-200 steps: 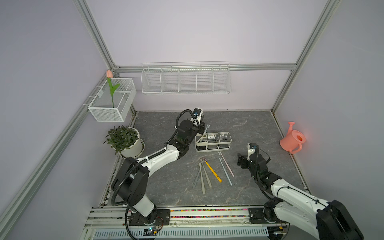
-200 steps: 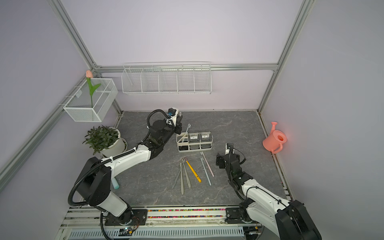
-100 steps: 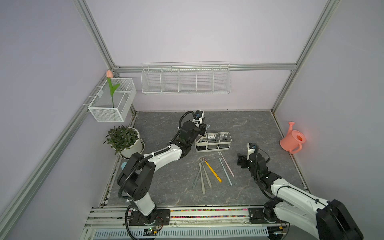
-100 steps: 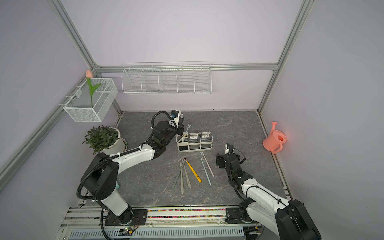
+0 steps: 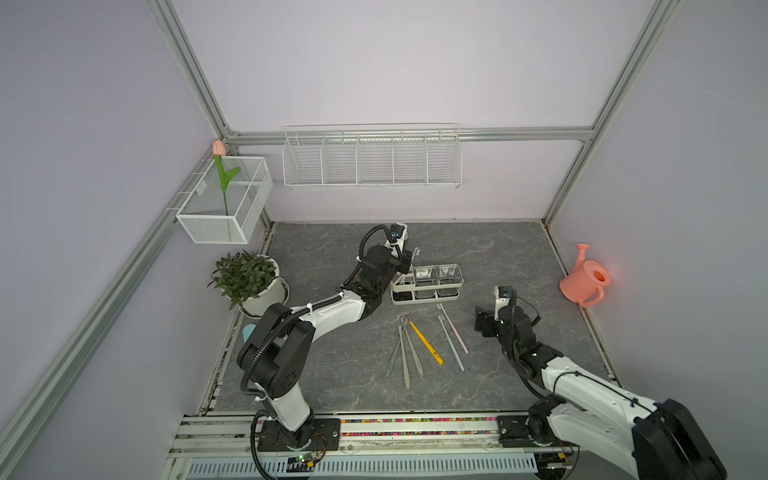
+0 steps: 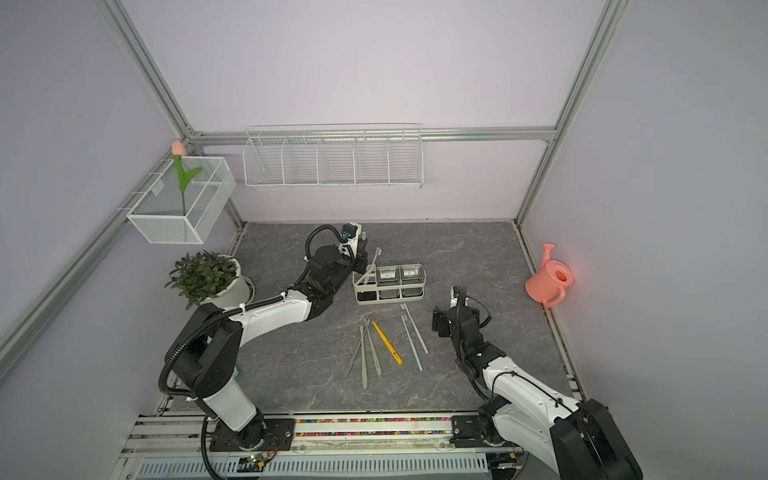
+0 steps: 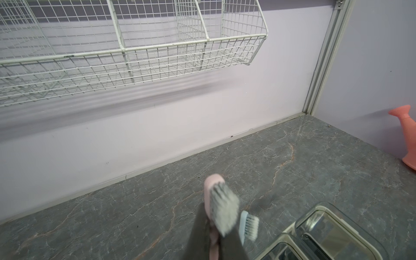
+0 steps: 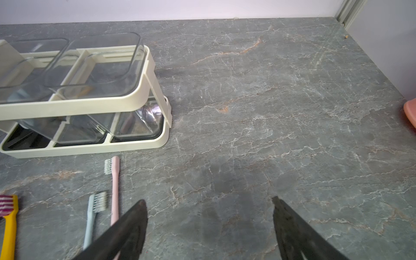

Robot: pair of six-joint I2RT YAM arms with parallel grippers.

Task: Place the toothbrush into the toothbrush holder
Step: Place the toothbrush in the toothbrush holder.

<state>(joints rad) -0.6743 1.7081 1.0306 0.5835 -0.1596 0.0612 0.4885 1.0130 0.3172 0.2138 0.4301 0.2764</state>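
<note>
Now: left fingers [image 7: 197, 229] clamped on pink toothbrush [image 7: 213, 180], bristle head sticking out past tips. Toothbrush held at left end of holder [image 5: 427, 301], which stands mid-table. Handle's lower end hidden, so whether it sits in a compartment cannot be told. Pale-blue brush head [image 7: 247, 225] just beside held one. Right fingers [image 8: 126, 231] spread wide, empty, low over bare table [image 8: 281, 112]. Loose pink brush [image 8: 115, 191] just left of them, yellow brush [image 5: 426, 343] further left, both flat on near side of holder.

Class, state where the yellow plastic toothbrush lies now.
In both top views the yellow toothbrush lies flat on the table before the cream three-compartment holder, between the grey toothbrushes and the pale blue toothbrush.
</note>
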